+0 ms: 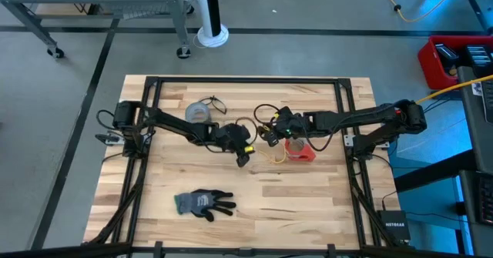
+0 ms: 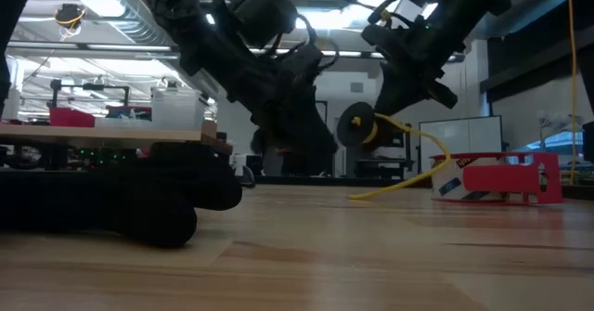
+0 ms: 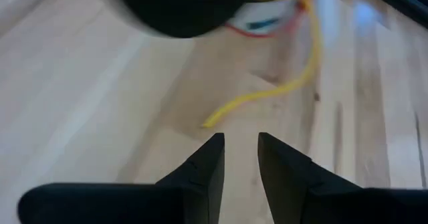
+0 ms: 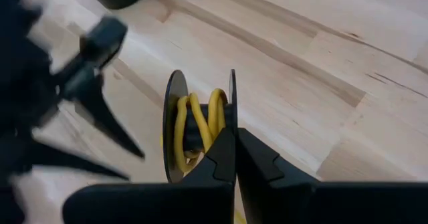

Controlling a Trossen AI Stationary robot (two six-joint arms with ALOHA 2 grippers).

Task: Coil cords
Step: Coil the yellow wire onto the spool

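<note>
Pale wooden plank worktop (image 1: 308, 204) carries my thin yellow cord (image 4: 190, 127), wound on a black reel just beside the red tape roll (image 1: 300, 150). My right claw (image 4: 234, 144) pinches that reel; my left claw (image 3: 239, 158) hovers spread near the cord's loose end.

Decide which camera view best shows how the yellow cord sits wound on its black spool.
The right wrist view: the yellow cord loops between the black spool discs. The low view shows only the spool and trailing cord, the left wrist view the loose end, the high view little.
</note>
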